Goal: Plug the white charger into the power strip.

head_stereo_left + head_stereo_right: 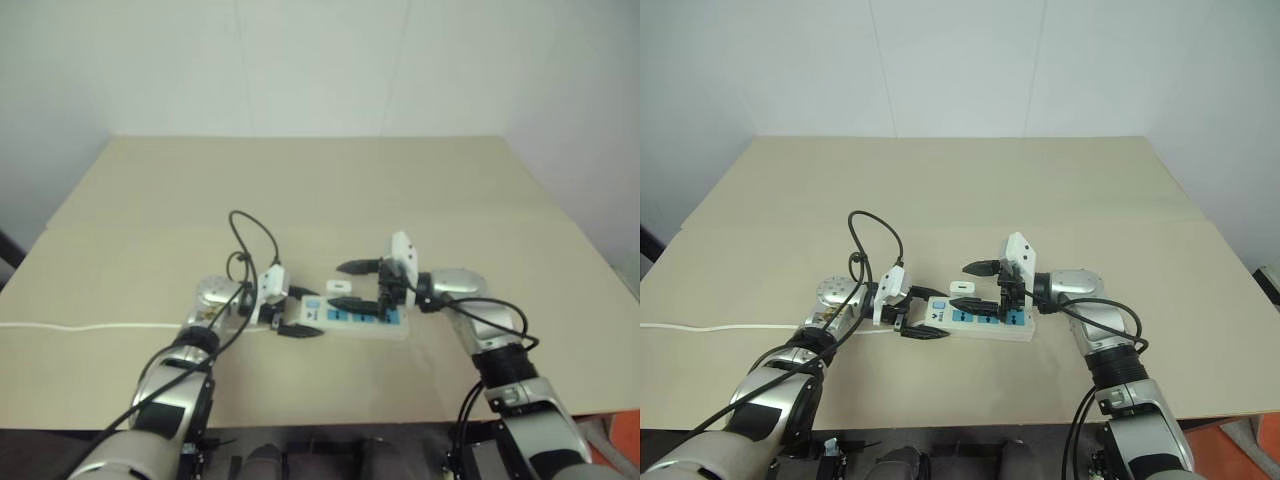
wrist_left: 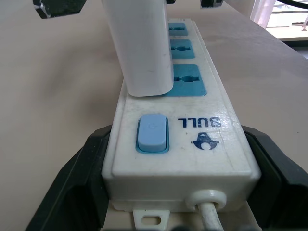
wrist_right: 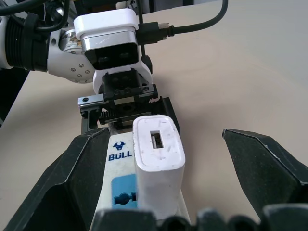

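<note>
Fingers of the left gripper [image 1: 917, 314] are clamped on the switch end of the long white plastic power strip [image 1: 970, 320], one black finger [image 2: 72, 187] pressed to each long side of the casing, just by the pale blue rocker switch [image 2: 153, 133] and the blue printed logo. The strip lies flat on the tan table [image 1: 320, 190], its thin white cord [image 1: 90, 326] running off toward the robot's left edge of the tabletop.

Standing upright on the strip is the small white boxy charger [image 3: 158, 166], seated at the blue socket nearest the switch; its top face shows a rectangular port. Two more blue sockets [image 2: 182, 48] farther along are uncovered.

The right gripper [image 1: 982, 286] hangs over the strip with its two black fingers spread wide apart, one on each side of the charger. In the right wrist view clear gaps separate both fingers [image 3: 262, 166] from the charger, so this gripper holds nothing.
</note>
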Robot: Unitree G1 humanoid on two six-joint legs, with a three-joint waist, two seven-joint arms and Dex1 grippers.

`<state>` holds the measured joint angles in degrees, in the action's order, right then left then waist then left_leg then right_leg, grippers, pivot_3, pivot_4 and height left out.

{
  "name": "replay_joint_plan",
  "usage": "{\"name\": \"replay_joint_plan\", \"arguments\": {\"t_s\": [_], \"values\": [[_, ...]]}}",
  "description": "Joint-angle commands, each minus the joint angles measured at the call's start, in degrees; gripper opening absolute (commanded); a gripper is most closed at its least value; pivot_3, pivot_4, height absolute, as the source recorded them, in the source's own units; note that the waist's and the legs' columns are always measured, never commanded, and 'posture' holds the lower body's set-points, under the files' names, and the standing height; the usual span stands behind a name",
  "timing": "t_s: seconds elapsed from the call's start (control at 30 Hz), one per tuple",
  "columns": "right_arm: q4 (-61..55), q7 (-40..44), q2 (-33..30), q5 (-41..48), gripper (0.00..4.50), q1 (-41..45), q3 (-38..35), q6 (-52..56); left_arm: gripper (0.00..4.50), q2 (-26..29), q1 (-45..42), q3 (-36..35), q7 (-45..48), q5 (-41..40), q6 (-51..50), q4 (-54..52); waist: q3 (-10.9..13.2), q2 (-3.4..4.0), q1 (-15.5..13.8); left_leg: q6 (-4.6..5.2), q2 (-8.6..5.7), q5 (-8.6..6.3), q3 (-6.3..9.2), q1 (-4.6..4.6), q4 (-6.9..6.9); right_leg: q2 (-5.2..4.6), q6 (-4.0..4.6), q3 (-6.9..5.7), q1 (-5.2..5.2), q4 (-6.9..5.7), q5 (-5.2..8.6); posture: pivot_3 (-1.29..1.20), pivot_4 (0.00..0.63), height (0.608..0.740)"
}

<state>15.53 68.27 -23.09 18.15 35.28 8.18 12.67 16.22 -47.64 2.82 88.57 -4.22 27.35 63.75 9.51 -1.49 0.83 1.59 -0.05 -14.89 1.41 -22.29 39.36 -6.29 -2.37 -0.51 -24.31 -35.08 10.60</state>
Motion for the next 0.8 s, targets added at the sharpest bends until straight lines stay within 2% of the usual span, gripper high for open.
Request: {"name": "replay_joint_plan", "arguments": {"t_s": [0.03,0.3,0.43,0.8], "values": [[-0.4,0.6,0.0,0.7,3.87,0.6,-0.7,-0.4,3.29,0.2,0.0,0.3,-0.4,-0.2,0.2,-1.5,0.0,0.00,0.0,0.00,0.00,0.00,0.00,0.00,0.00,0.00,0.00,0.00,0.00,0.00,0.00,0.00,0.150,0.740],[-0.1,1.5,0.5,0.7,1.11,0.2,-0.6,-1.5,3.29,0.2,-0.2,0.3,-0.4,-0.1,0.4,-1.2,0.0,0.00,0.0,0.00,0.00,0.00,0.00,0.00,0.00,0.00,0.00,0.00,0.00,0.00,0.00,0.00,0.150,0.740],[-0.2,3.1,0.2,0.0,1.11,-0.9,-0.3,-5.6,3.29,0.3,-0.2,0.4,-0.5,0.0,0.5,-1.1,0.0,0.00,0.0,0.00,0.00,0.00,0.00,0.00,0.00,0.00,0.00,-0.01,0.00,0.00,0.00,0.00,0.150,0.740],[3.7,5.8,0.7,-1.2,1.11,-0.1,1.0,-7.9,3.29,0.2,-0.3,0.5,-0.2,0.0,0.4,-0.9,0.0,0.00,0.0,0.00,0.00,0.00,0.00,0.01,0.00,0.00,0.00,-0.01,0.02,0.00,0.00,0.00,0.150,0.740]]}}
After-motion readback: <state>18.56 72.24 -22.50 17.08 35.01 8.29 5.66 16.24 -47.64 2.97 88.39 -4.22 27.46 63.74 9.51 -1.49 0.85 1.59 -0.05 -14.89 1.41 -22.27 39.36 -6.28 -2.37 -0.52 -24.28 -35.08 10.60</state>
